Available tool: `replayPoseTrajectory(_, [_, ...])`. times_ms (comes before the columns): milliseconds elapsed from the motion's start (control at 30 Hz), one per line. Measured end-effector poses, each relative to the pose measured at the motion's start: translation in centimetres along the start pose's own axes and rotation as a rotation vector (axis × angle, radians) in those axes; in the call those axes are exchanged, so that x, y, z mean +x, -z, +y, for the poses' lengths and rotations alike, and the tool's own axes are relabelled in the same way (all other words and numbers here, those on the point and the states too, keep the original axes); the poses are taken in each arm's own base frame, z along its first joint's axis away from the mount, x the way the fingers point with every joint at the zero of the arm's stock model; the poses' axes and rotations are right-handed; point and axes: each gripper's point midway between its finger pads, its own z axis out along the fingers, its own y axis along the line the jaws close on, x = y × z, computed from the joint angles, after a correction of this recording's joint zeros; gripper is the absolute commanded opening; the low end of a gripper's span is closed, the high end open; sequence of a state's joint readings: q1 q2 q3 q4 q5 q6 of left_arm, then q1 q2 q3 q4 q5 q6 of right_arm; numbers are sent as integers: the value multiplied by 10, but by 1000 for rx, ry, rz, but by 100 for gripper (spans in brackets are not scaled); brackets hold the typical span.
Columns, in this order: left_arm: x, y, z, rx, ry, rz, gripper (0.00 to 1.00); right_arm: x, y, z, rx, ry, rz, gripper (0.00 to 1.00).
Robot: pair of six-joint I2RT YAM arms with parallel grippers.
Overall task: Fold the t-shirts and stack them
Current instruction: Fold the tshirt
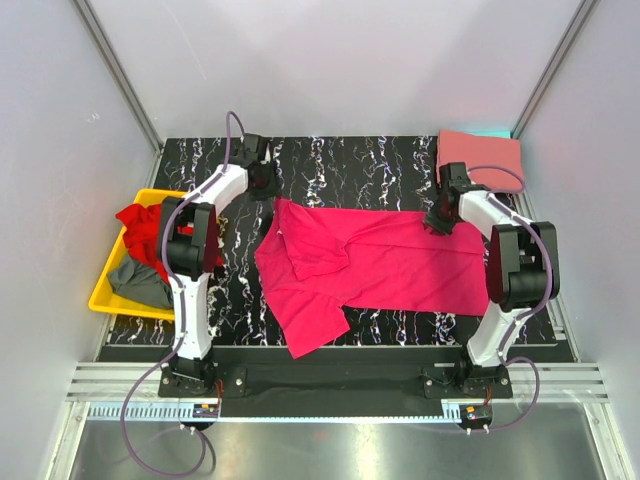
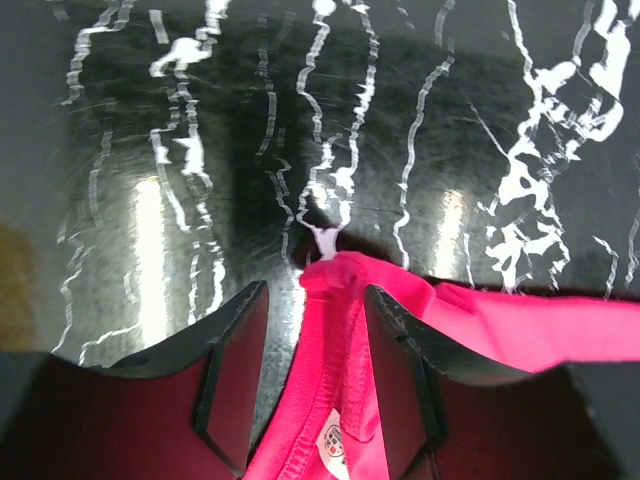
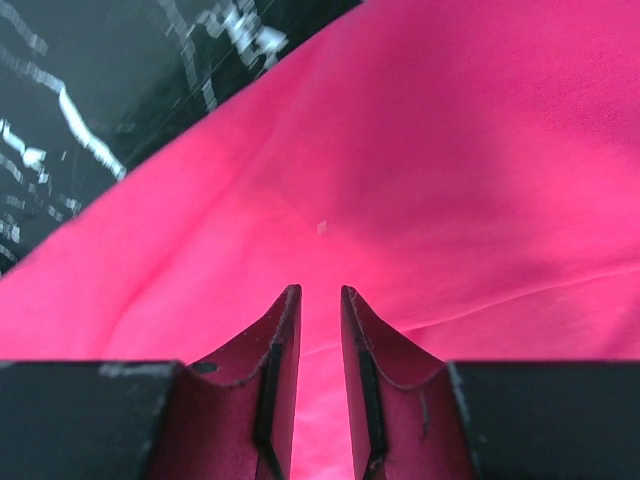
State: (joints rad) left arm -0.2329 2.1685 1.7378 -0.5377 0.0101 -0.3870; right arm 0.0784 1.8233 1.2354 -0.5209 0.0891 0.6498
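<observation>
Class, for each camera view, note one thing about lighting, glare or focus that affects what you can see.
Top external: even, soft light, hardly any shadow round the magenta t-shirt on the table. Left wrist: bright glare patches on the glossy table; the table at the left blurs. Right wrist: the shirt fills most of the frame in soft focus and casts pink onto the jaws.

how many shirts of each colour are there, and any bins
magenta t-shirt: 1
salmon pink t-shirt: 1
cyan t-shirt: 1
red t-shirt: 1
grey t-shirt: 1
yellow bin: 1
total: 6 (5 shirts, 1 bin)
</observation>
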Motion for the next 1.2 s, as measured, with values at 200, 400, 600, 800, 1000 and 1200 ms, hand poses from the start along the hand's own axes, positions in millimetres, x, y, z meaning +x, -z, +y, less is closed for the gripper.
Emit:
replayPoseTrajectory(200, [-1, 0, -14, 104, -45, 5, 47, -16, -3, -19, 15, -40, -5, 29])
replayPoseTrajectory(400, [-1, 0, -19, 146, -61, 6, 45, -18, -4, -23, 6, -48, 7, 29])
replayPoseTrajectory(600, [-4, 0, -13, 142, -61, 4, 41, -23, -5, -29, 7, -63, 7, 29])
replayPoseTrajectory(800, [-4, 0, -12, 154, -65, 9, 41, -27, -6, -36, 14, -74, 4, 29])
replayPoseTrajectory(1000, [4, -11, -11, 164, -64, 37, 40, -28, -9, -41, 24, -84, 8, 29])
replayPoseTrajectory(1200, [11, -20, -8, 158, -53, 60, 0, -30, -17, -53, 50, -106, 19, 27])
